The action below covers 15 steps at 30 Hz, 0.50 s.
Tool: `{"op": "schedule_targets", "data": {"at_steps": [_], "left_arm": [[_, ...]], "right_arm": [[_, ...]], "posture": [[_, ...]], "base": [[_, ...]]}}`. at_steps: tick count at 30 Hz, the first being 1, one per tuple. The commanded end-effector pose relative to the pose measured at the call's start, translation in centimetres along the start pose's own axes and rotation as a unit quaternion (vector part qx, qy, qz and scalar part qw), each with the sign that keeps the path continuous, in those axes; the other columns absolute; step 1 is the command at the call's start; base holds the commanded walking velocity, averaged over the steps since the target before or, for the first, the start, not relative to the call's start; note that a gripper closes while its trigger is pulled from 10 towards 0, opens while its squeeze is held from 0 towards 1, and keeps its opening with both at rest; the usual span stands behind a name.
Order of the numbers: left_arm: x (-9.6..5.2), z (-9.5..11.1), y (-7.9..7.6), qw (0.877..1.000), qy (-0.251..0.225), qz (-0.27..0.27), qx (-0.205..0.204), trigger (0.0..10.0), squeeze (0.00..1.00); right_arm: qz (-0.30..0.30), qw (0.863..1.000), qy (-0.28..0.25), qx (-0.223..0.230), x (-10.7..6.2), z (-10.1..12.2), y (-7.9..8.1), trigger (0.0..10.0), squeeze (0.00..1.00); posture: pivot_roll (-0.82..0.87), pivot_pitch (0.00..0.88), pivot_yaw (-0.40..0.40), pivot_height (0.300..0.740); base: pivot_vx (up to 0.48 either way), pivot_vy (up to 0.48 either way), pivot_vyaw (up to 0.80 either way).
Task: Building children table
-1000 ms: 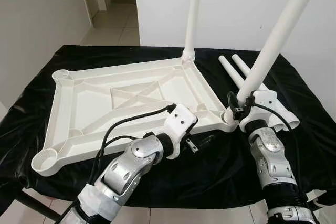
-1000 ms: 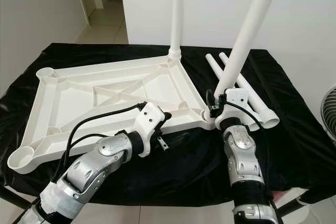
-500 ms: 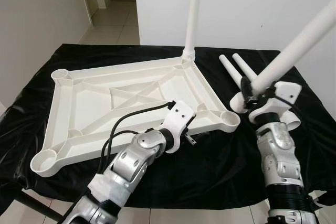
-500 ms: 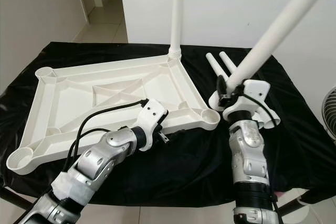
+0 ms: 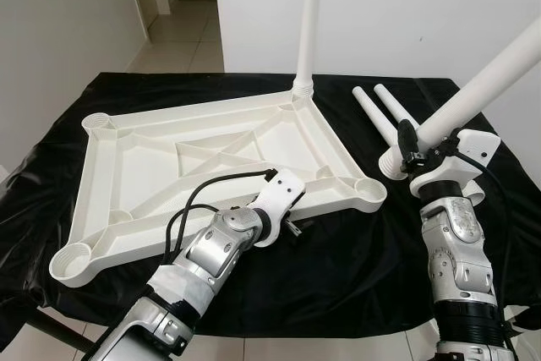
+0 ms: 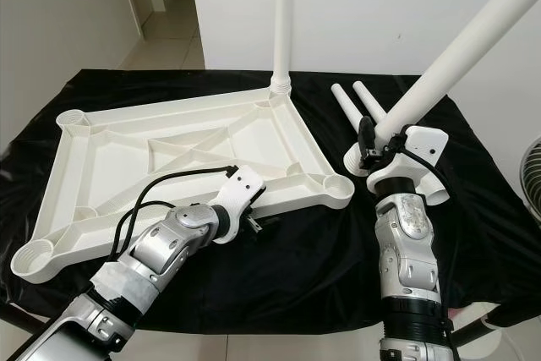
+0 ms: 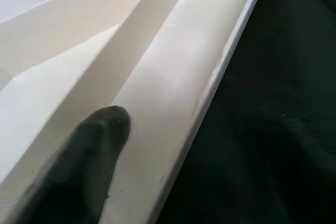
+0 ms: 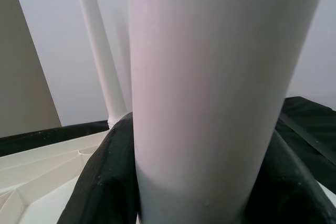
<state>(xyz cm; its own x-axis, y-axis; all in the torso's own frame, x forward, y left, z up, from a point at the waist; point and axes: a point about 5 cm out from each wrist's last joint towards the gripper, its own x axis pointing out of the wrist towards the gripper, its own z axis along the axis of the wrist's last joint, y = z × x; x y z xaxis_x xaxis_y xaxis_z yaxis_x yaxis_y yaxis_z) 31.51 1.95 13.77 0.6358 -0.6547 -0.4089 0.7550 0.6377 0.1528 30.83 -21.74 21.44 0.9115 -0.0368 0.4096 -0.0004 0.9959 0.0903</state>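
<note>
The tabletop (image 5: 211, 158), a white moulded plastic slab, lies underside up on the counter (image 5: 338, 259), which is draped in glossy, wrinkled black cloth. Its ribs form a diagonal lattice and a round socket sits at each corner. One leg (image 5: 308, 23) stands upright in the far socket. The near right socket (image 5: 369, 188) is empty. A second leg (image 5: 486, 82), a smooth white tube, is pinched near its lower end between the fingers of the right tool (image 5: 408, 143), and tilts steeply up to the right. A second ago its foot stood at that near socket; it has since swung up and off to the right, clear of the slab. Judgement: the insertion did not seat, and the leg needs realigning over the socket. The left tool (image 5: 296, 224) rests at the near rim of the slab, with one finger (image 7: 84, 156) lying in the channel inside the rim; whether it pinches the rim cannot be told. Two spare legs (image 5: 380, 112) lie on the cloth beyond the right tool.
</note>
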Motion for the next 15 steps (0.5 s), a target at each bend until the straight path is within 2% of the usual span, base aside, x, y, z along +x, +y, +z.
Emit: {"op": "schedule_targets", "data": {"at_steps": [1,2,4,10,15], "left_arm": [[0.0,0.0,0.8,0.997,0.005,0.069,0.018,0.3,0.0],[-0.1,0.1,0.7,0.998,0.003,0.057,0.037,0.0,0.0],[-0.2,0.2,0.6,0.998,0.004,0.037,0.056,0.0,0.0],[-0.8,-0.3,0.5,0.997,0.012,0.008,0.075,0.0,0.0],[-2.0,-1.0,0.3,0.994,0.013,-0.04,0.102,0.0,0.0]], "right_arm": [[-0.005,1.0,-0.003,0.002,-0.2,0.3,-0.1,10.0,0.0],[-0.005,1.0,-0.002,0.002,-0.2,0.3,-0.1,10.0,0.0],[-0.007,1.0,0.0,0.001,-0.2,0.3,-0.2,10.0,0.0],[-0.01,1.0,0.002,0.0,-0.3,0.2,-0.3,10.0,0.0],[-0.012,1.0,0.006,-0.002,-0.4,0.0,-0.4,10.0,0.0]], "posture": [[-0.05,0.044,0.079,0.74],[-0.05,0.044,0.08,0.74],[-0.05,0.042,0.083,0.74],[-0.05,0.042,0.086,0.74],[-0.05,0.046,0.088,0.74]], "base": [[0.0,0.0,0.0],[0.0,0.0,0.0],[0.0,0.0,0.0],[0.0,0.0,0.0],[0.0,0.0,0.0]]}}
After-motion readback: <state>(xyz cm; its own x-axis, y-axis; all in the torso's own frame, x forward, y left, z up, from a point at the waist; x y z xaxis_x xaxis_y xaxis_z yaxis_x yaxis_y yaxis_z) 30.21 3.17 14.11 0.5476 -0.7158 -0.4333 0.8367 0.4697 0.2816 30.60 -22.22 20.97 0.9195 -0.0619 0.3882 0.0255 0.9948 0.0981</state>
